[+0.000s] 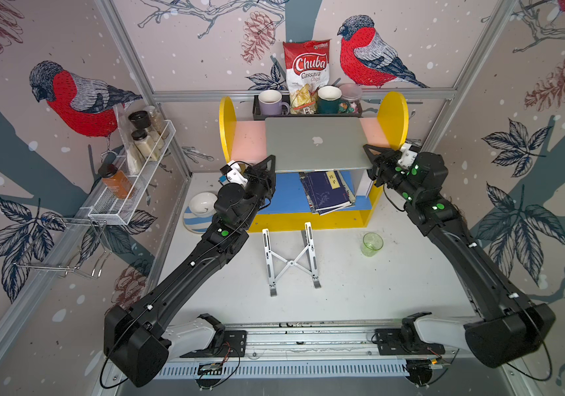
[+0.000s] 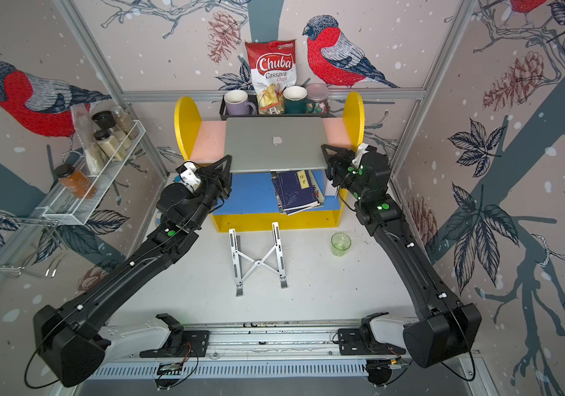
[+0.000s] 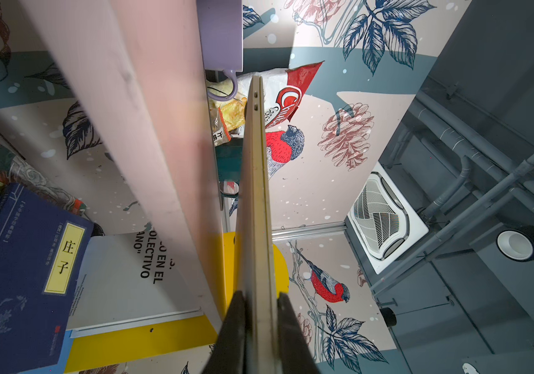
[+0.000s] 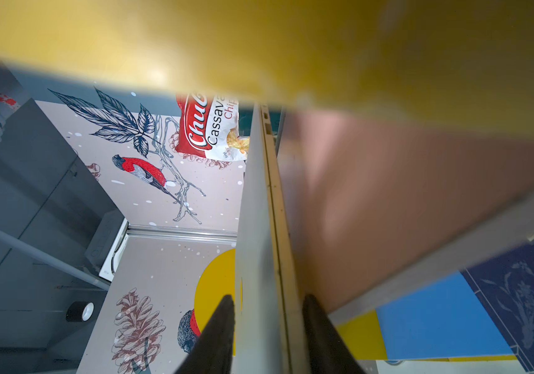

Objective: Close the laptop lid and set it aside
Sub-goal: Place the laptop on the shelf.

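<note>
Pink shelf (image 1: pixel 248 140) lies beneath the closed laptop (image 1: pixel 315 144) that your left tool (image 3: pixel 260 294) pinches; right tool (image 4: pixel 267 296) straddles it, grip unclear, so lower both evenly.

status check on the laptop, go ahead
Left gripper clamped on laptop edge. Right gripper straddling opposite edge, grip unclear. Lid closed, over pink shelf. Mugs close behind.

Free tabletop (image 1: pixel 359 284) lies on the near side of the shelf (image 1: pixel 308 221), broken only by the stand (image 1: pixel 290 262) at centre and the cup (image 1: pixel 372 244) to its right; a bowl (image 1: pixel 202 205) crowds the left. On the shelf top, the laptop (image 1: pixel 315 144) leaves narrow strips each side. Mugs (image 1: pixel 271 102) and chips bag (image 1: pixel 306 68) block the far edge. Books (image 1: pixel 327 192) fill the lower bay's right half.
</note>
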Robot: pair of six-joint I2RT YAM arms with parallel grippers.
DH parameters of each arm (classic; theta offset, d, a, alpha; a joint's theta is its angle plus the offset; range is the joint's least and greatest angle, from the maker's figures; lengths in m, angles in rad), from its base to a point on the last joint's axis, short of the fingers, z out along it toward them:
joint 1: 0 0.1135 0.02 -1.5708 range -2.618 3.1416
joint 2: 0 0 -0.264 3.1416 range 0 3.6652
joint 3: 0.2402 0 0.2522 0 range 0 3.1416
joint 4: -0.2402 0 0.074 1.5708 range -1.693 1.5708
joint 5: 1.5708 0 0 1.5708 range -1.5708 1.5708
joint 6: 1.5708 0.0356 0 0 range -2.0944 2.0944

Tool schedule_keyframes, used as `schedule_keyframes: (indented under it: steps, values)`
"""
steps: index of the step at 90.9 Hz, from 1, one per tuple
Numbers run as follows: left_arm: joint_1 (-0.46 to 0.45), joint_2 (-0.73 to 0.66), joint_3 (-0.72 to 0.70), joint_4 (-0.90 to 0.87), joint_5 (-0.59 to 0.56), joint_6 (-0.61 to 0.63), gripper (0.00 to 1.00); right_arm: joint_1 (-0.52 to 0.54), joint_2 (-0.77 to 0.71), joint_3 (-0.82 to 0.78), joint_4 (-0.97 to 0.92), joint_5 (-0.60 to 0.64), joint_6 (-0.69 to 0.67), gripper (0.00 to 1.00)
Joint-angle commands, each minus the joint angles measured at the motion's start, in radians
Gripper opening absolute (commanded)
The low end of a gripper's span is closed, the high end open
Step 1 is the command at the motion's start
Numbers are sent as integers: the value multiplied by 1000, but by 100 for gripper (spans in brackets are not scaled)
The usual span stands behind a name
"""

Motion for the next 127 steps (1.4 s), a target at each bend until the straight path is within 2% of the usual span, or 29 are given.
schedule_keyframes:
  steps: [1, 10, 16, 36, 45, 55, 79, 105, 115, 117, 123, 127]
  values:
    - [-1, -7, -1, 128, -23, -8, 3, 3, 8, -15, -28, -54, 30, 20]
    - [-1, -7, 2, 117, -19, -7, 9, 2, 10, -18, -19, -58, 48, 8]
    - [0, -8, 4, 112, -17, -5, 19, 3, 11, -16, -13, -56, 62, 0]
    - [-6, -30, -9, 88, -21, 9, 76, 9, -5, -5, -16, -2, 113, 0]
    - [-10, -48, -22, 69, -25, 19, 89, 16, -20, 9, -41, 51, 119, 0]
    - [-14, -71, -36, 47, -24, 28, 96, 23, -25, 31, -58, 96, 124, 0]
    - [-37, -136, -104, -19, -35, 53, 93, 48, 24, 81, -79, 142, 122, 0]
    - [-132, -168, -136, -70, -56, 141, 64, 63, 85, 112, -88, 125, 114, 0]
    - [-155, -124, -88, -47, -16, 160, 48, 62, 86, 100, -74, 110, 114, 0]
    - [-158, -112, -77, -45, -4, 164, 44, 62, 82, 96, -71, 109, 114, 5]
    - [-169, -77, -30, -40, 21, 173, 35, 62, 68, 82, -67, 115, 114, 29]
    - [-174, -56, -6, -42, 34, 179, 31, 62, 57, 72, -66, 122, 113, 37]
